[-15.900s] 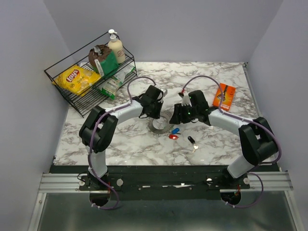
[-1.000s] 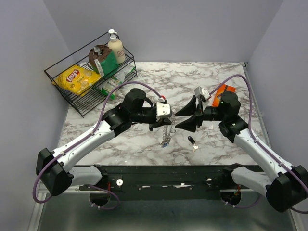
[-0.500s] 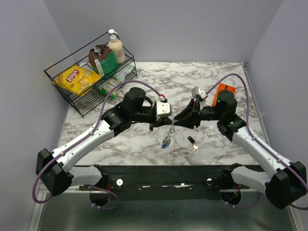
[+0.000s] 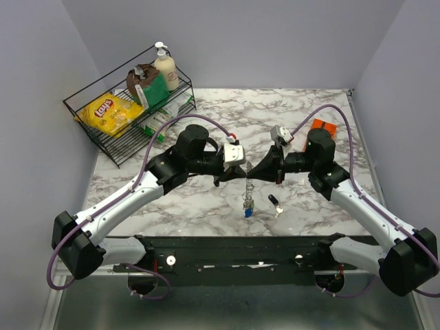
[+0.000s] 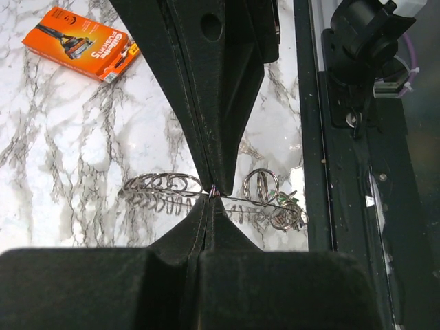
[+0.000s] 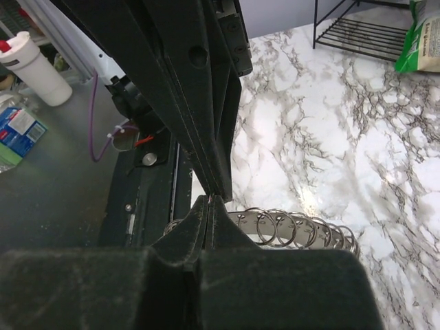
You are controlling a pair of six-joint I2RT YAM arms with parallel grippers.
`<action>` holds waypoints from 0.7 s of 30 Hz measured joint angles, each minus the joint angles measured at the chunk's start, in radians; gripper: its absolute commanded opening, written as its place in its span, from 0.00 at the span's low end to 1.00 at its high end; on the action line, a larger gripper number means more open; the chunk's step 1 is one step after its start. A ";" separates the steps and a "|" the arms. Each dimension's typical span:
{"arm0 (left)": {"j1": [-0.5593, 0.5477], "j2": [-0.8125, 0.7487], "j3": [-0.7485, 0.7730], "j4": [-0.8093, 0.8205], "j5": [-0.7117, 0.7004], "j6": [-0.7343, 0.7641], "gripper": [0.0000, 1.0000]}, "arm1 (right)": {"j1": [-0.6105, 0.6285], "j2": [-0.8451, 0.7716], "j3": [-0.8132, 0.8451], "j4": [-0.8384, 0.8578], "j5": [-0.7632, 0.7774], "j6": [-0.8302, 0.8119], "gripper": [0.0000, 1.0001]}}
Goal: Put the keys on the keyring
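The keyring (image 4: 246,195), a metal band strung with several small wire rings, hangs above the marble table. From the left, my left gripper (image 4: 241,176) is shut on its top. My right gripper (image 4: 251,174) comes from the right, tip to tip with the left, and is shut at the same spot. A blue key (image 4: 247,212) dangles at the keyring's low end. A black key (image 4: 273,201) lies on the table just right of it. In the left wrist view the keyring (image 5: 163,185) spreads to both sides of my left gripper (image 5: 212,195). The right wrist view shows the keyring (image 6: 295,228) behind my right gripper (image 6: 210,199).
A black wire rack (image 4: 117,148) at the back left holds a yellow chips bag (image 4: 108,112), a lotion bottle (image 4: 165,67) and green packets. An orange razor packet (image 4: 318,126) lies behind the right arm. The black base rail (image 4: 227,251) runs along the near edge.
My right gripper has shut and moved left until its tip met the left gripper's. The hanging keyring has swung right and now hangs below the two tips.
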 measured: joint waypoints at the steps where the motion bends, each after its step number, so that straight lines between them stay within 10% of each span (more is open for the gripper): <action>1: 0.000 0.000 0.000 0.001 -0.003 -0.002 0.09 | 0.000 0.000 0.000 0.000 0.000 -0.002 0.01; 6: -0.001 -0.004 0.000 0.015 -0.039 -0.021 0.36 | 0.000 -0.008 0.000 0.007 0.017 0.002 0.01; 21: 0.159 -0.146 -0.165 0.386 0.011 -0.288 0.45 | 0.000 -0.031 -0.002 0.203 0.039 0.125 0.01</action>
